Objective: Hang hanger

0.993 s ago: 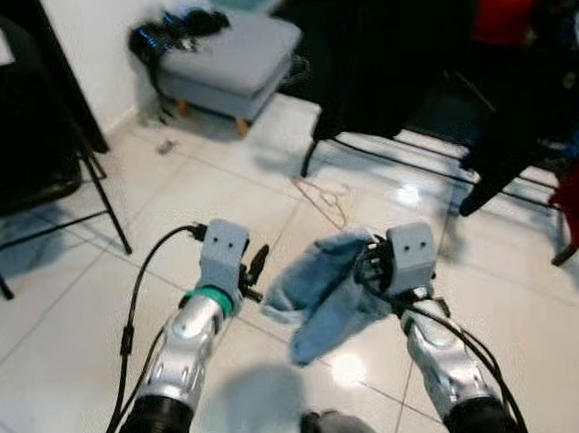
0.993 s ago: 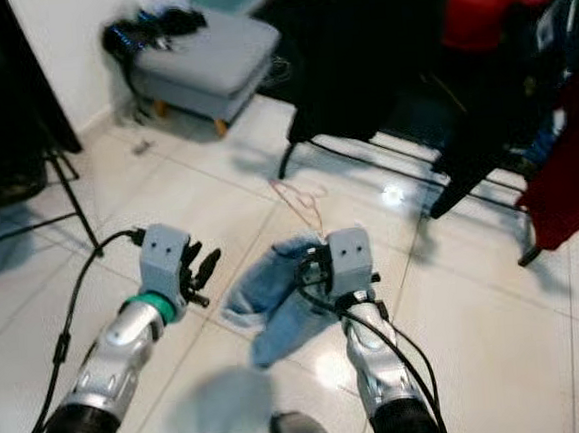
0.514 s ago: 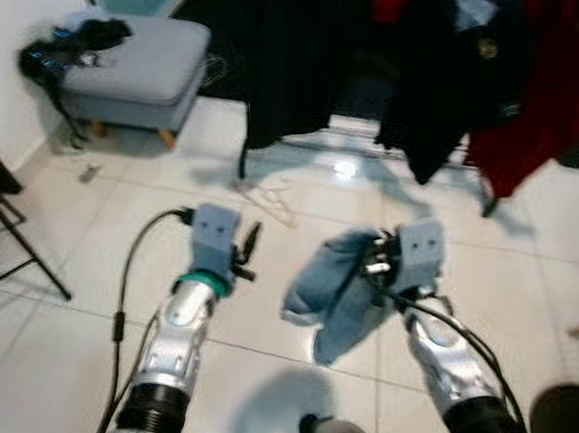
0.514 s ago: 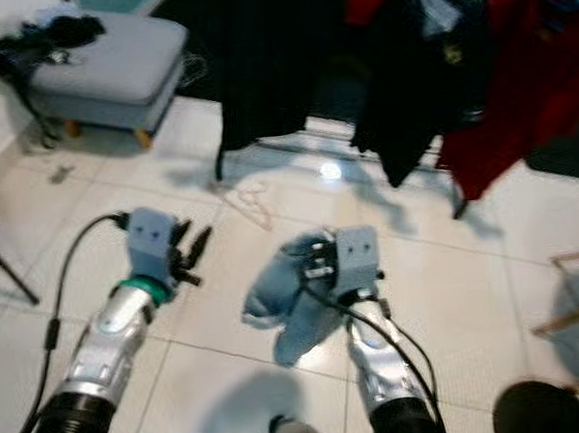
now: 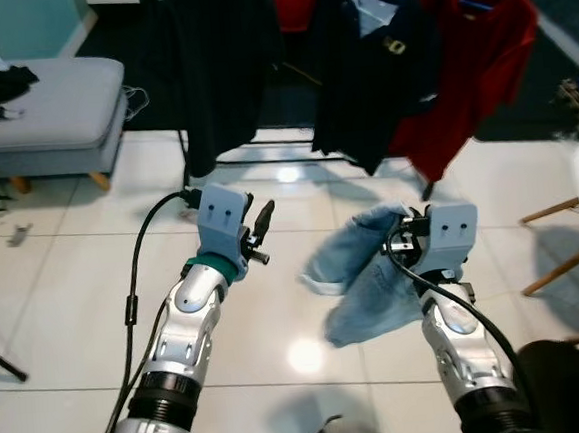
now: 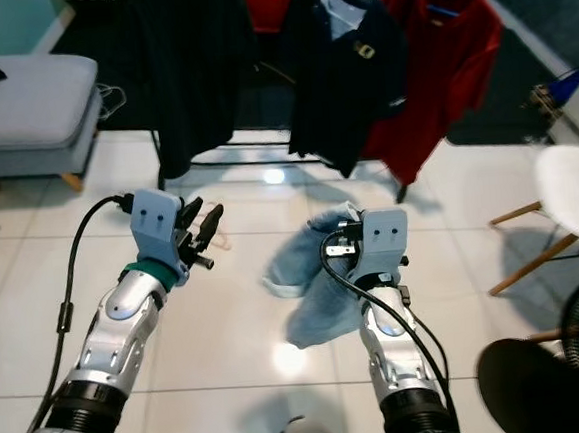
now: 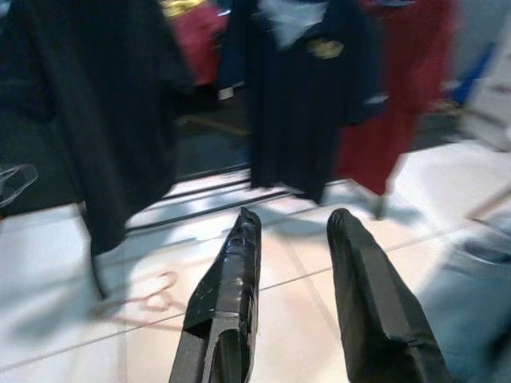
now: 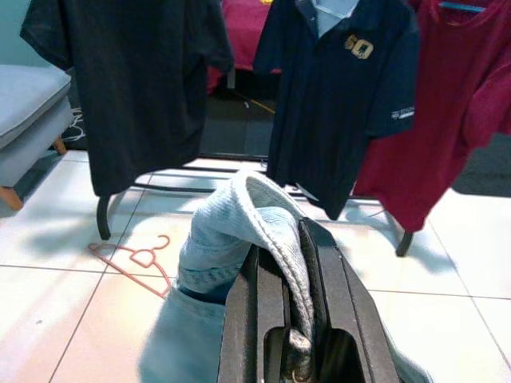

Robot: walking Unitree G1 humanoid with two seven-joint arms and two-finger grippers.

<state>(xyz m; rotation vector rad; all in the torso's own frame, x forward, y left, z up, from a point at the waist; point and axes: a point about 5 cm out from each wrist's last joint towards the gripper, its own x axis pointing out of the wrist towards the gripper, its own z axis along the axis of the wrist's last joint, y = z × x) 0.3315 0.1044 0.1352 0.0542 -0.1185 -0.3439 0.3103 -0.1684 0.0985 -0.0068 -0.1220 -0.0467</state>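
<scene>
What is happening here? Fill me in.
The right end effector is shut on a light blue denim garment, holding it above the tiled floor before a clothes rack of hung shirts. The left end effector is open and empty. A pink hanger lies on the floor beneath the rack.

A black metal clothes rail point(image 5: 265, 156) crosses the way ahead, hung close with a black t-shirt point(image 5: 219, 62), a navy polo shirt point(image 5: 373, 64) and a dark red shirt point(image 5: 468, 62) that leave little gap between them. The white tiled floor point(image 5: 64, 284) before the rail lies open. A pink wire hanger point(image 8: 140, 259) lies flat on the tiles near the rail's foot. A light blue denim garment point(image 5: 370, 280) droops from the right gripper point(image 8: 291, 319), taking up room between the two arms. The left gripper point(image 7: 295, 279) has bare floor beneath it. A grey upholstered footstool point(image 5: 46, 115) stands off to the left; a white chair with wooden legs point(image 6: 569, 204) and a black round object point(image 6: 544, 387) close the right side.
</scene>
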